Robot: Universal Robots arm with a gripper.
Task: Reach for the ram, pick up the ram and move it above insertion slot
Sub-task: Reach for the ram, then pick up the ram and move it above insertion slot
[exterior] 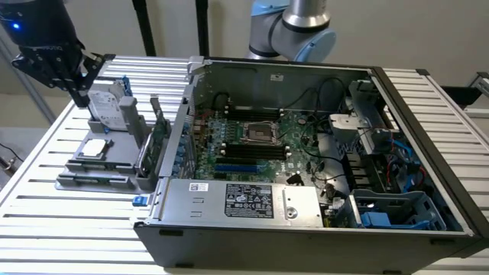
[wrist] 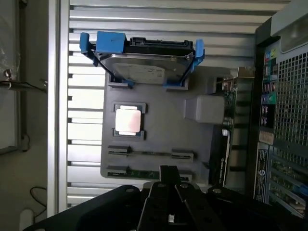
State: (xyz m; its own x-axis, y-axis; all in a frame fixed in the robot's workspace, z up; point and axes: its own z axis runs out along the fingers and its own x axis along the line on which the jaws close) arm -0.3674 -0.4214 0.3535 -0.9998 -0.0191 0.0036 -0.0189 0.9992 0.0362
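My black gripper (wrist: pixel 168 171) hangs, jaws seemingly closed on nothing, over the grey plastic parts holder (wrist: pixel 163 130), where the long thin green ram (wrist: pixel 137 172) stands on edge in clips, presumably for easy pinching.

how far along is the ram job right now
Done: nothing yet. The ram lies in the grey holder, not lifted. In hand: the reach, with the hand hovering above the holder, close to the ram. Left: the pickup and the carry to above the black memory slots.
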